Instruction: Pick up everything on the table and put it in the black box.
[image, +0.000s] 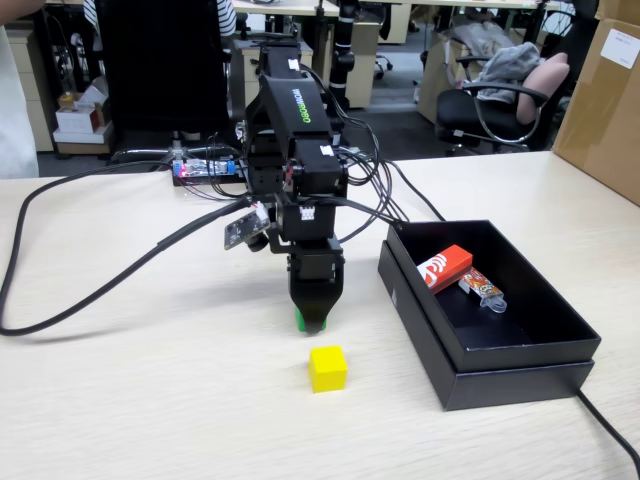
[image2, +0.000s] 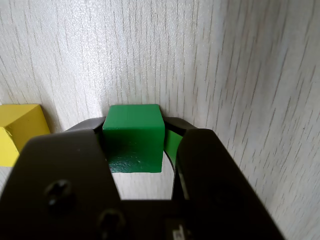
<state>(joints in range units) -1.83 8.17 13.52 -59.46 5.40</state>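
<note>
Claw (image2: 135, 145): clenched on the green cube (image2: 134, 137), jaws pressing two opposite sides, low over the counter (image2: 225, 65).
Green cube: glossy, square-edged, no long axis; in the fixed view only a green sliver (image: 299, 319) shows under the claw (image: 312, 318).
Yellow cube (image: 328, 368): just beside the green cube, cut off in the wrist view.
Black box (image: 520, 380): apart from the green cube; inside, a red block (image: 444, 267) lies tilted, a patterned packet (image: 482, 288) alongside.

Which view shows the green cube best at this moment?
The wrist view: the green cube fills the centre, sitting between the jaws of the gripper, top and front faces clear. In the fixed view only a green sliver shows beneath the gripper, behind the yellow cube.
</note>
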